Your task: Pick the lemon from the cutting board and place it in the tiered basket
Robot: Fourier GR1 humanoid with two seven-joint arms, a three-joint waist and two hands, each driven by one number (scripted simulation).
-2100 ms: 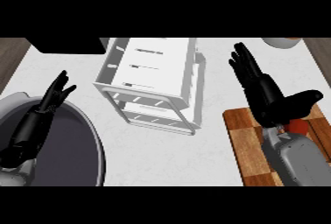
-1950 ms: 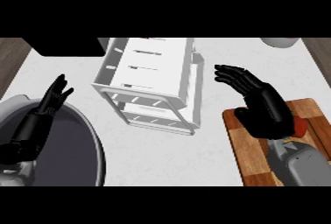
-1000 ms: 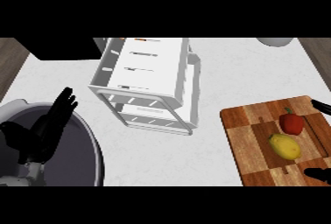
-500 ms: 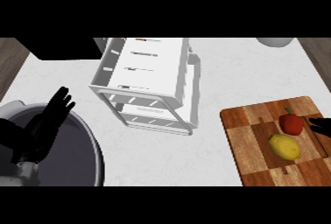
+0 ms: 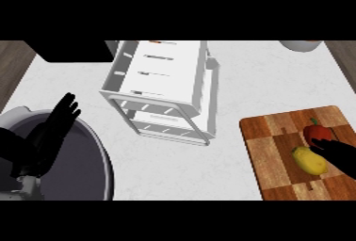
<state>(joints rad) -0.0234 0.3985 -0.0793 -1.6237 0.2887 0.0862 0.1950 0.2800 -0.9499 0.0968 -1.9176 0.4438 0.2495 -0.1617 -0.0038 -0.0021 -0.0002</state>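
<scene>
The yellow lemon [image 5: 308,160] lies on the wooden cutting board [image 5: 274,155] at the lower right, just below a red pepper [image 5: 317,132]. My right hand [image 5: 339,154] comes in from the right edge, its straight fingers lying against the lemon's right side and partly over the pepper. The white tiered basket [image 5: 164,88] stands at the upper middle, well left of the board. My left hand [image 5: 47,137] rests open at the lower left, fingers up.
A large dark round pot [image 5: 82,167] sits under the left hand at the lower left. A black block [image 5: 70,50] is at the top left corner and a pale bowl [image 5: 302,44] at the top right. White counter lies between basket and board.
My right hand pulled back off the board to the right edge, uncovering the lemon and pepper, and now slides back in to the lemon. The left hand barely moved.
</scene>
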